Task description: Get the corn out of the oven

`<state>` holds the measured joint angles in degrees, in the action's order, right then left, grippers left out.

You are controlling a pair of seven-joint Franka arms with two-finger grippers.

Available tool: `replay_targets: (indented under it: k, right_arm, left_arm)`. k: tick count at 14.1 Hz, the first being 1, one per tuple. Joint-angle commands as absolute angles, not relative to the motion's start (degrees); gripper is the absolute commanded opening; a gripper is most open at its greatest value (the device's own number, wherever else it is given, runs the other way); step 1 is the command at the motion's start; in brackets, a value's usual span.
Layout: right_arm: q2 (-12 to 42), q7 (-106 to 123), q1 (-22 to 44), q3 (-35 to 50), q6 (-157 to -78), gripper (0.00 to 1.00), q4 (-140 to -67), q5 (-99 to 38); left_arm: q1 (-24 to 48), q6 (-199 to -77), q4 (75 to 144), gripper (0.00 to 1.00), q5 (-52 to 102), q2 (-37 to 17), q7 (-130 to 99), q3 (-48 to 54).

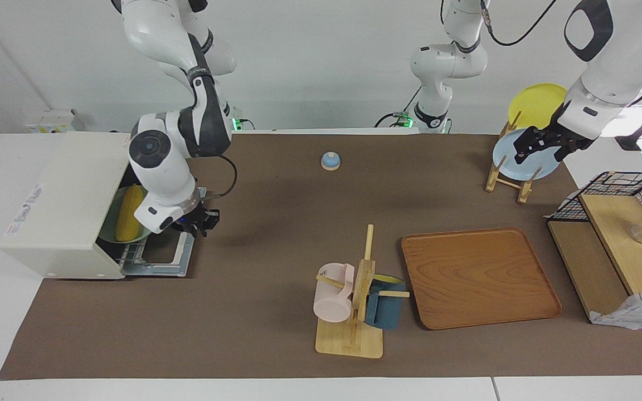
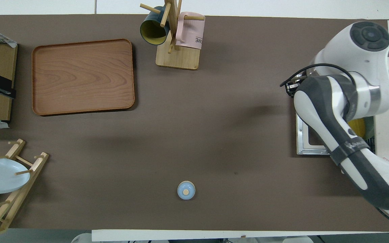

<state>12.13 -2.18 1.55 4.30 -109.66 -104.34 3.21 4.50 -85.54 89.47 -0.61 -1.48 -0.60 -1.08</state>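
Now oven [image 1: 70, 206] door down flat — corn [image 1: 129, 211] on dish inside, untouched. Right gripper [image 1: 201, 220] over door's outer edge (finger gap unreadable). Left gripper [image 1: 538, 143] waits by plate rack, jaws wide. Next: reach in, pinch corn.

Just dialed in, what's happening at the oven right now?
The oven sits at the right arm's end of the table with its door folded down flat. The right gripper hangs over the door's outer edge, holding nothing. The corn is inside the oven on a green plate, not yet taken out. The left gripper waits, open, beside the plate rack.
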Motion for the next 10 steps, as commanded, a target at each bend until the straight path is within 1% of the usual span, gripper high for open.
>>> replay_targets:
  k: [1,4,8,9,10]
  right_arm:
    - [9.2,-2.1,-2.5,4.5,-105.8,0.63,-106.0,2.0]
    - [7.8,-1.5,-5.3,4.5,-107.7,0.63,-110.3,2.1]
    - [7.1,-0.2,-7.1,4.5,-115.4,0.63,-115.4,2.2]
    - [7.2,0.1,-7.1,4.5,-116.7,0.62,-116.4,2.4]
    - [7.2,1.1,-7.2,4.5,-118.0,0.58,-117.4,2.5]
  left_arm:
    - [5.4,-84.8,89.9,1.0,0.0,-0.8,-0.1,-2.0]
    - [5.4,-84.8,89.9,1.0,0.0,-0.8,-0.1,-2.0]
    - [5.4,-84.8,89.9,1.0,0.0,-0.8,-0.1,-2.0]
    - [5.4,-84.8,89.9,1.0,0.0,-0.8,-0.1,-2.0]
    - [5.4,-84.8,89.9,1.0,0.0,-0.8,-0.1,-2.0]
